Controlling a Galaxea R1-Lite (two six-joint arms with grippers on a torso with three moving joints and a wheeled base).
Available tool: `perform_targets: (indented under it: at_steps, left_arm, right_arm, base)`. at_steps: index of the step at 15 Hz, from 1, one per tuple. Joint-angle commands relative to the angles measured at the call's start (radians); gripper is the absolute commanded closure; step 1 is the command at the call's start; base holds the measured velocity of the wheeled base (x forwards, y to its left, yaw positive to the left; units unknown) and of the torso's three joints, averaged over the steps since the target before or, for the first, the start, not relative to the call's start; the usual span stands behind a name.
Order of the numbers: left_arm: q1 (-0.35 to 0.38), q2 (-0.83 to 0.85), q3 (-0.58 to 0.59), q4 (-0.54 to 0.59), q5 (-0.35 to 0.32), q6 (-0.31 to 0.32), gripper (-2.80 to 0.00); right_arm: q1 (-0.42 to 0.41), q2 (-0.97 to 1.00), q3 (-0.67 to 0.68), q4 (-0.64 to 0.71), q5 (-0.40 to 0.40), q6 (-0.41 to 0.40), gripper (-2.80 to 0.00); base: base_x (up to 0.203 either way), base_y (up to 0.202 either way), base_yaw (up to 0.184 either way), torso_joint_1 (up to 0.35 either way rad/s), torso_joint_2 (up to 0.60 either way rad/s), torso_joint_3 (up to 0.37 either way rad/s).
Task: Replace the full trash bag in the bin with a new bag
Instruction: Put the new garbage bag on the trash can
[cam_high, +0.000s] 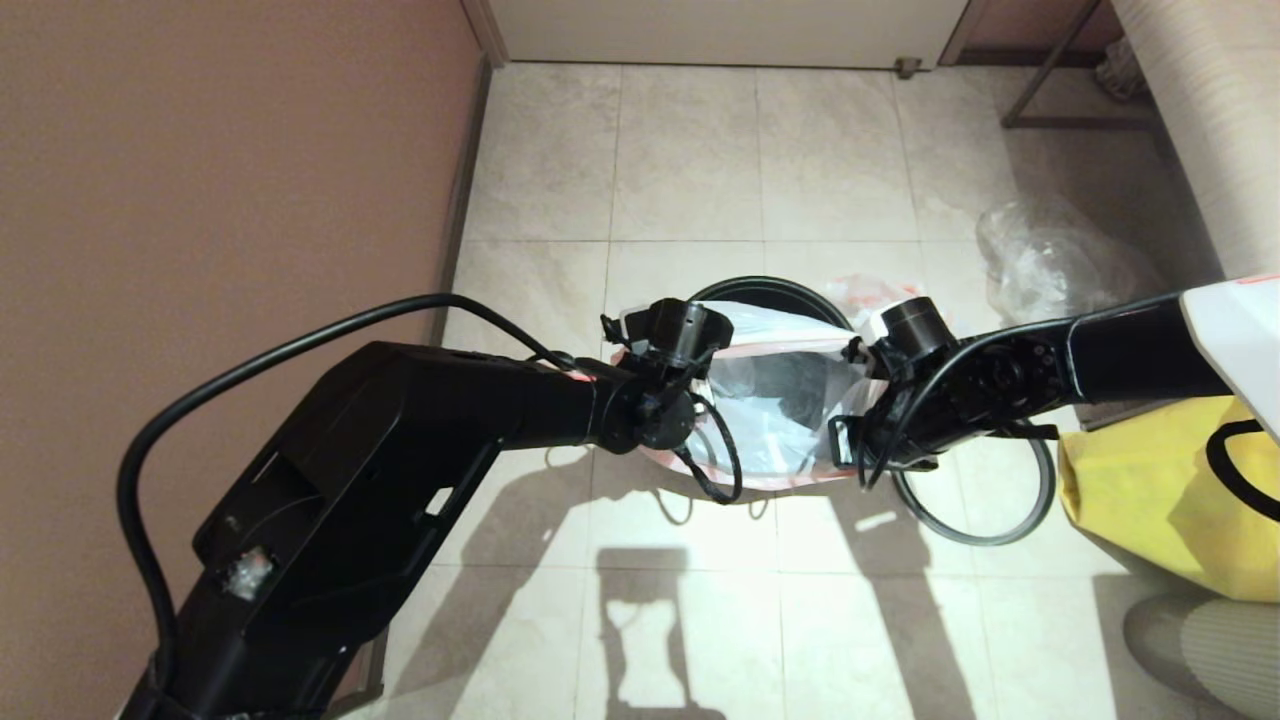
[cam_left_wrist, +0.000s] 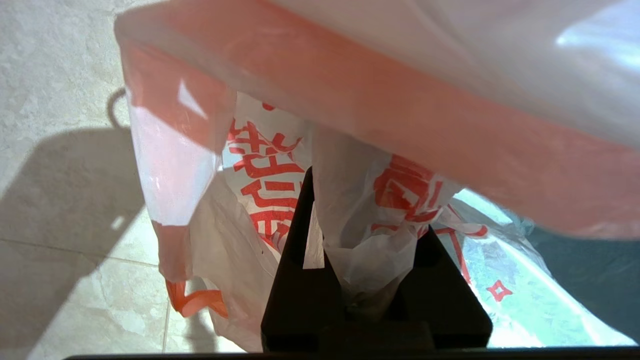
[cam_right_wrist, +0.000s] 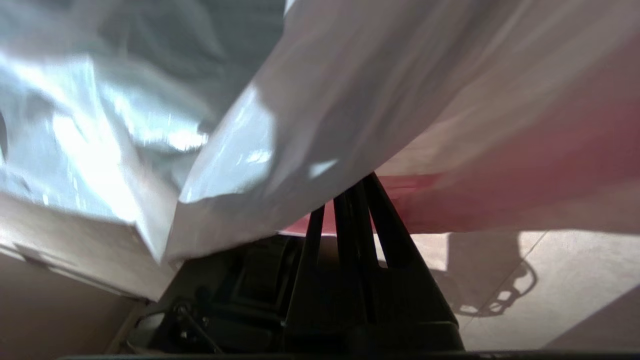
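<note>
The new bag (cam_high: 775, 345), thin white plastic with an orange-red rim band and red print, is held stretched open between both grippers over the black bin (cam_high: 770, 286). The bin's dark inside shows through the bag's mouth. My left gripper (cam_left_wrist: 367, 210) is shut on a bunched fold of the bag's printed wall at the bag's left side. At the right side my right gripper (cam_right_wrist: 357, 187) is shut, its tips tucked under the bag's rim band. The full trash bag (cam_high: 862, 291) shows only as a patch of white-and-red plastic on the floor behind my right wrist.
The loose grey ring (cam_high: 1040, 505) lies on the tiled floor right of the bin, under my right arm. A clear crumpled bag (cam_high: 1050, 262) sits at the back right, a yellow bag (cam_high: 1140, 490) at the right. A brown wall (cam_high: 230, 180) runs along the left.
</note>
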Motion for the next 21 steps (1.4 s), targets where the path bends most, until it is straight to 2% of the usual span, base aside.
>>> perform_targets:
  at_steps: [1,5,12,15,17,21]
  left_arm:
    - [-0.013,0.003,0.007,0.001,0.001,-0.003,0.00]
    - [-0.042,0.007,0.026,0.001,0.002,-0.002,0.00]
    - [-0.077,0.027,0.046,0.001,0.001,0.002,0.00]
    - [-0.093,0.036,0.053,0.001,0.000,0.002,0.00]
    - [-0.100,0.035,0.064,-0.001,0.000,0.003,0.00]
    - [-0.129,0.033,0.089,-0.005,-0.002,0.003,0.00]
  right_arm:
    - [-0.028,0.019,-0.036,0.002,-0.001,0.004,0.00]
    - [-0.068,0.034,-0.090,-0.001,-0.013,0.063,0.00]
    - [-0.100,0.060,-0.198,-0.022,-0.088,0.173,0.00]
    - [-0.113,0.057,-0.251,-0.021,-0.103,0.176,0.00]
    - [-0.112,0.054,-0.261,-0.023,-0.174,0.176,0.00]
    - [-0.113,0.058,-0.284,-0.031,-0.182,0.177,0.00]
  base:
    - [0.000,0.000,0.000,0.000,0.00,0.000]
    - [0.000,0.000,0.000,0.000,0.00,0.000]
    - [0.000,0.000,0.000,0.000,0.00,0.000]
    - [0.000,0.000,0.000,0.000,0.00,0.000]
    - [0.000,0.000,0.000,0.000,0.00,0.000]
    - [0.000,0.000,0.000,0.000,0.00,0.000]
